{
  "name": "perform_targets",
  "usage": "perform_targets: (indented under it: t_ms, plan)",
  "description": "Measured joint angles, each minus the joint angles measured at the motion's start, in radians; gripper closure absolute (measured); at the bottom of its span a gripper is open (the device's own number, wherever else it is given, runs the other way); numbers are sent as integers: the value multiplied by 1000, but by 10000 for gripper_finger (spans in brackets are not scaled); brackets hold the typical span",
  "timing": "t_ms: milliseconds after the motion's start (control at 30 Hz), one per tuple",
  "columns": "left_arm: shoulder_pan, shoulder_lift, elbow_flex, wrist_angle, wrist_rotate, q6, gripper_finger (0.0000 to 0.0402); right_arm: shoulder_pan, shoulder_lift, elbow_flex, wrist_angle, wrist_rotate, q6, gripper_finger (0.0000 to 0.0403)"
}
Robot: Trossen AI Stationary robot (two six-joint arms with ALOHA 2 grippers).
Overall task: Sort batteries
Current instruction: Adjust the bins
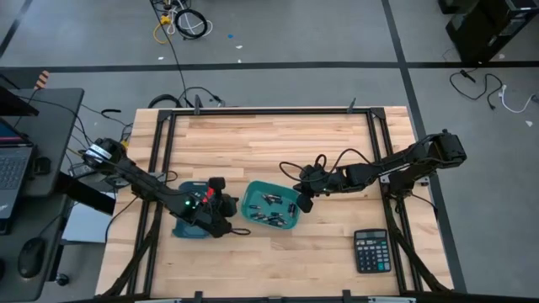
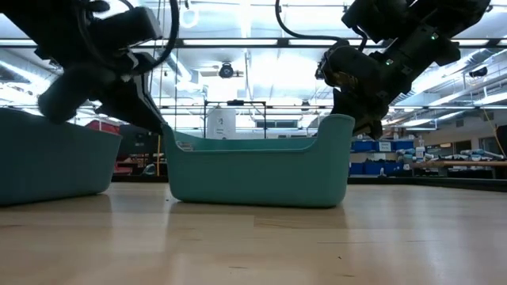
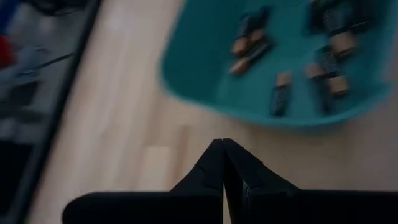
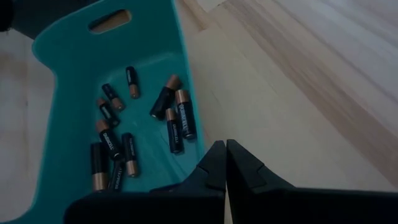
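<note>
My right gripper (image 4: 225, 163) is clenched with nothing between its two dark fingers, and it hangs just beside the rim of the teal rectangular plastic bin (image 4: 60, 38), on the side toward my right arm. I judge that I keep it closed and low there because the small black-and-copper cylindrical batteries (image 4: 176, 118) lie loose on the bin's floor, and from this edge I can look down on them before choosing one. They lie scattered, some touching each other, some apart, so a single cell will need a careful approach with the fingers opened first. My left gripper (image 3: 222, 167) is also shut tight and empty; it is over the pale wooden table (image 1: 278, 139), just beside the opposite edge of the same bin. From above, a second teal plastic bin (image 1: 187, 225) sits under my left arm; it is mostly hidden, so I cannot say what is in it. I think it is there to receive one kind of cell. A black calculator (image 1: 371, 250) rests well apart, near the table's corner by my right arm.
</note>
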Motion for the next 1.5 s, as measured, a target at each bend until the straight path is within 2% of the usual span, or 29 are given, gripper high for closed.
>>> perform_targets:
  t_ms: [133, 200, 333, 533, 667, 900, 1067, 1167, 1500]
  plan:
    - [0, 0, 23, -119, -167, -48, 401, 1, 0, 0, -4, 0, 7, 403]
    - [0, 0, 29, -127, -240, -41, 401, 1, 0, 0, -4, 0, 6, 403]
    - [-5, 0, 62, -125, -264, -9, 401, 1, 0, 0, -10, -1, 6, 403]
    - [-65, 0, 90, -128, -96, 87, 401, -2, 0, 0, -22, -1, 4, 403]
    - [-101, 0, 90, -138, -63, 97, 401, -10, 0, 0, -24, -1, 4, 403]
    - [-168, -4, 142, -115, 123, 165, 401, -11, 0, 0, -61, -1, 4, 403]
    - [-175, -4, 134, -117, 177, 158, 401, -24, 0, 0, -60, 0, 1, 403]
    - [-148, 5, 100, -45, 237, 146, 401, -30, 0, 0, -60, 0, -3, 403]
    - [-123, 11, -48, 297, 223, 224, 401, -31, 0, 0, -66, 0, -25, 403]
